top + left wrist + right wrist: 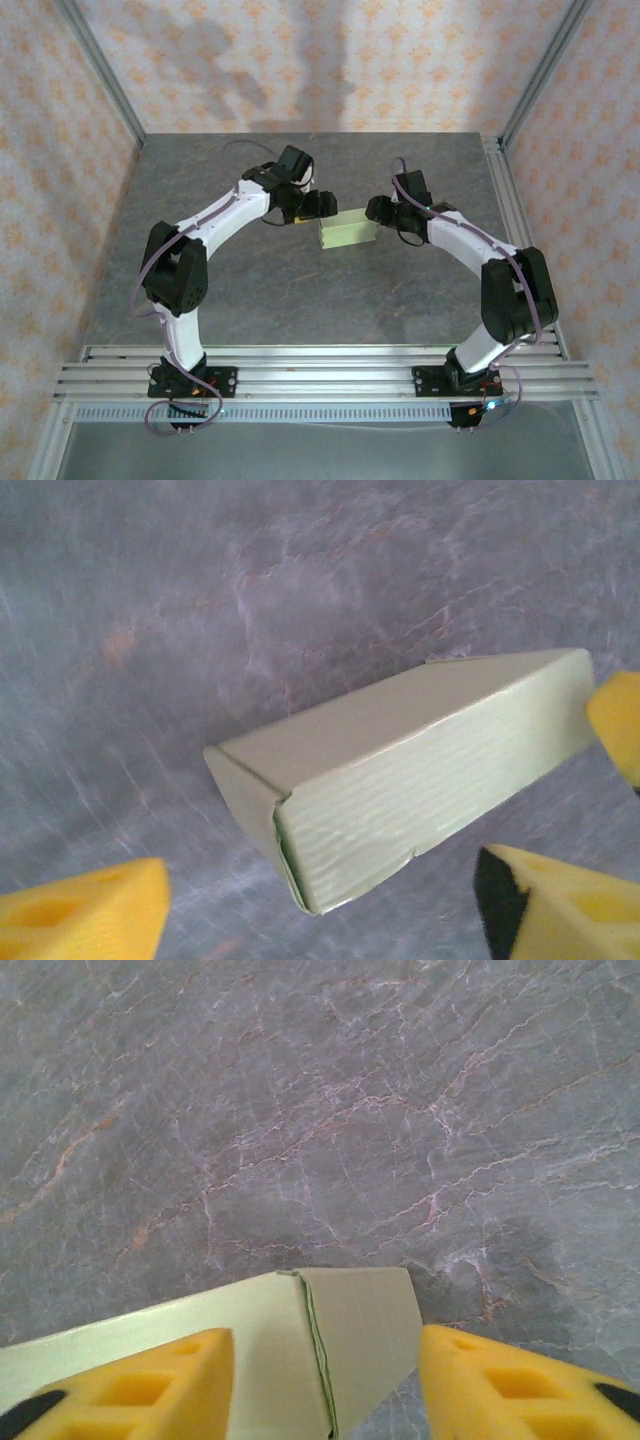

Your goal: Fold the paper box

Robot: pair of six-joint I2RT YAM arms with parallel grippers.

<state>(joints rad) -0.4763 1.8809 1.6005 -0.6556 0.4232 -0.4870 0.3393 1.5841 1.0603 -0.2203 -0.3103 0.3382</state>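
As left hand and right hand stand spread | paper box between them | far from table edges

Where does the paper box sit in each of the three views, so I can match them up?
Top external: box about at centre.
Left wrist: box centre-right, lying slantwise, one end toward the camera.
Right wrist: box at the bottom edge, left of centre, cut off by the frame.
Shared landmark: the grey marbled table under it.
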